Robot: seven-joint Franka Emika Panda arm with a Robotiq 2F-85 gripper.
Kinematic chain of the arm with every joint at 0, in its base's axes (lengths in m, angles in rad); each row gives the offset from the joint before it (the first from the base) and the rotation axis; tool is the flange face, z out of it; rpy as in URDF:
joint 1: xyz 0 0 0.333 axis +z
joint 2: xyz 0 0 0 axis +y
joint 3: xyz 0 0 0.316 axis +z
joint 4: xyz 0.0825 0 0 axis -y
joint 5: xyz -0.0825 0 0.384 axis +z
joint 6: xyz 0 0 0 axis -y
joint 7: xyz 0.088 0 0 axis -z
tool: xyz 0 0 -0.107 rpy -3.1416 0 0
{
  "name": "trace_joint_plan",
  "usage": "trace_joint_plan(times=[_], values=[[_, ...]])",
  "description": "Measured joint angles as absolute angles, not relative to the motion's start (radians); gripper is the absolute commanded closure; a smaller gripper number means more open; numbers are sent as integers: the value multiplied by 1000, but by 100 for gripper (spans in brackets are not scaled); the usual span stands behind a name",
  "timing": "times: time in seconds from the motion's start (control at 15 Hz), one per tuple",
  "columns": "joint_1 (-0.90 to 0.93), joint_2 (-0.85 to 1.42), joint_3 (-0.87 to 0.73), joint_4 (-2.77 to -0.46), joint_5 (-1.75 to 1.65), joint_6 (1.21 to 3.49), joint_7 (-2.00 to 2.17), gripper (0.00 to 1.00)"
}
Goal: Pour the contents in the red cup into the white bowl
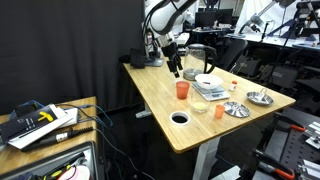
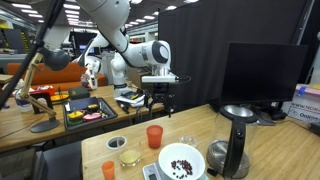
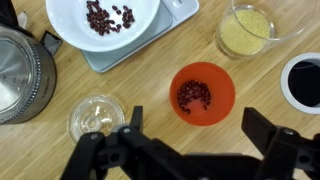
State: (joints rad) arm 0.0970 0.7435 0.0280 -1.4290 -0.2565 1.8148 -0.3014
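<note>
1. Orange-red plastic tumbler, the red cup (image 3: 202, 95), stood upright on the wooden table (image 3: 150, 88), almost straight under me in the wrist view. A thin layer of dark beans lay in its bottom.
2. White bowl (image 3: 100, 22) sat near it on a pale platform (image 3: 125, 60), probably a scale, with some of the same beans inside.
3. A glass of yellow grains (image 3: 245, 32) stood close by the cup on its other side.
4. My gripper (image 3: 198, 135) hung above the cup, jaws spread wide, gripping nothing and touching nothing.
5. I judged the cup light, stiff but thin-walled, and smooth enough to slip. With so little in it, it would tip easily.
6. Best hold looked like the side wall around mid-height, jaws straddling the taper, rim left free toward the bowl.
7. Risks: a hard squeeze might flex the wall, and the nearby glass left little finger room.
</note>
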Motion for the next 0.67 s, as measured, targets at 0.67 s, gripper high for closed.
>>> trace_joint_plan(times=[0.67], values=[[175, 1041, 20, -1019, -311, 1536, -254, 0]])
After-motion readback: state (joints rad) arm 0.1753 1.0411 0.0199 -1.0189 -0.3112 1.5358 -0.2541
